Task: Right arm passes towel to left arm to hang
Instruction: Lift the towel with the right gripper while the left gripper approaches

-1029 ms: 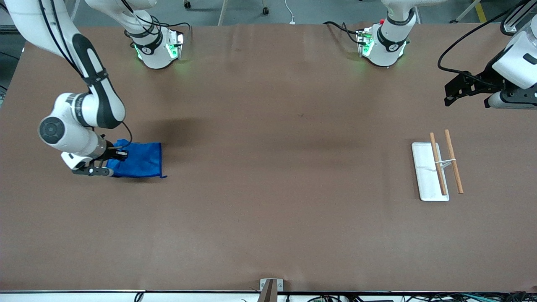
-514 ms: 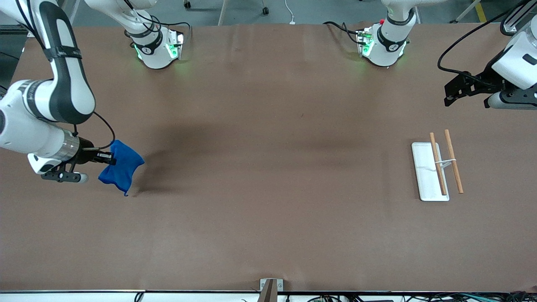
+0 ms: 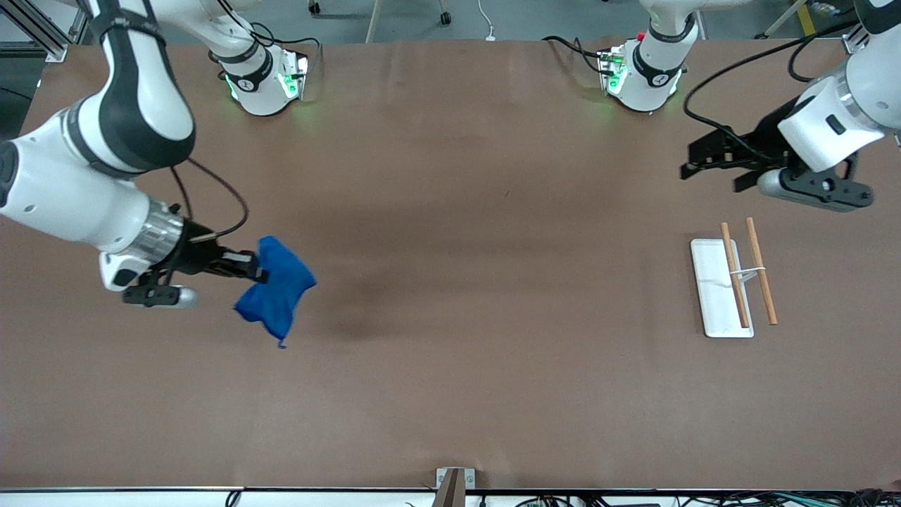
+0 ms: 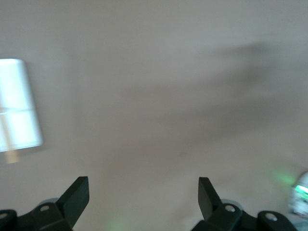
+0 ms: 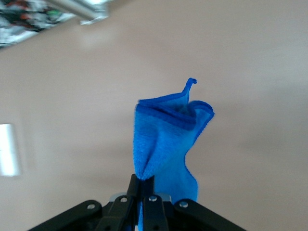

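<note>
The royal-blue towel (image 3: 276, 291) hangs bunched in the air from my right gripper (image 3: 255, 271), which is shut on its edge over the right arm's end of the table. In the right wrist view the towel (image 5: 168, 139) droops from the shut gripper (image 5: 144, 182), its corner loop sticking out. My left gripper (image 3: 697, 169) is open and empty in the air, over the table near the rack. In the left wrist view its fingertips (image 4: 77, 192) stand wide apart around the empty gripper (image 4: 143, 192).
A white tray (image 3: 712, 296) with two wooden rods (image 3: 760, 271) lies at the left arm's end of the table; the tray also shows in the left wrist view (image 4: 17, 110). Both arm bases (image 3: 264, 77) stand along the table's edge by the robots.
My right gripper has lifted the towel off the table and carried it toward the middle. My left arm has swung inward, its gripper now over the table near the rack.
</note>
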Robot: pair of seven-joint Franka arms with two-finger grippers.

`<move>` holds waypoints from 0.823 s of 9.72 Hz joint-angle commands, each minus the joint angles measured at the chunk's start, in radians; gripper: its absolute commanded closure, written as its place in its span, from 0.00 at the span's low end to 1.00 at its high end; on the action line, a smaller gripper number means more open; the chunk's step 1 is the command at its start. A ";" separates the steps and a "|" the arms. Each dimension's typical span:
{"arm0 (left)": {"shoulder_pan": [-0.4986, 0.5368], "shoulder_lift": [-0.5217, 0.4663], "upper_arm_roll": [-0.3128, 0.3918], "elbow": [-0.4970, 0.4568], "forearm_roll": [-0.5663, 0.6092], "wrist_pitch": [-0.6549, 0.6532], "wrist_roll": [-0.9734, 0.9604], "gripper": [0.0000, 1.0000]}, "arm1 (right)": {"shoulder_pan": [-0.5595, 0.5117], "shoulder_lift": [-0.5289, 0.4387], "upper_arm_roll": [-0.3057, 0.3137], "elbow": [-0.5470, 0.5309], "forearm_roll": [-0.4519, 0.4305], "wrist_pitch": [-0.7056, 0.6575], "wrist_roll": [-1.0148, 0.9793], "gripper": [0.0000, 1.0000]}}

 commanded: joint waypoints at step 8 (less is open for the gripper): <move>0.021 0.359 -0.002 -0.102 -0.956 -0.016 0.668 0.04 | 0.294 0.019 -0.010 0.081 0.782 0.266 0.000 0.99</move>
